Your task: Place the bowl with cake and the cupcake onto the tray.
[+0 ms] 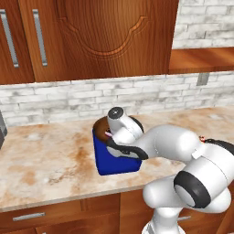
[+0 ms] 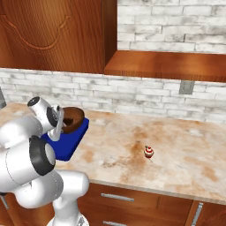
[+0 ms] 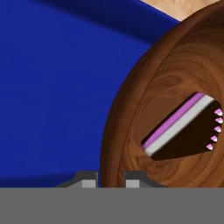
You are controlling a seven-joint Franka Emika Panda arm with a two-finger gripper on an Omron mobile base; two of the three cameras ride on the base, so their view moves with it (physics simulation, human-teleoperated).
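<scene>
— Where's your arm?

— Elbow bent low over the counter (image 1: 45, 160) edge, wrist reaching forward and down. My claw (image 3: 110, 178) sits at the bowl (image 3: 144, 118) rim, fingertips (image 3: 89, 180) close on either side of it (clamped or not, I cannot tell).

— And the bowl?

— On the far end of the tray (image 1: 112, 160), cake (image 3: 183, 129) inside. The cupcake (image 2: 149, 152) stands well apart to the right. Beyond, a brick wall (image 2: 145, 95) and wooden cabinets (image 1: 91, 36).

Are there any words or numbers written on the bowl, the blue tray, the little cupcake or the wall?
None: the bowl with cake, the tray, the cupcake, the brick wall and the cabinets carry no readable words, numbers or signs.
</scene>
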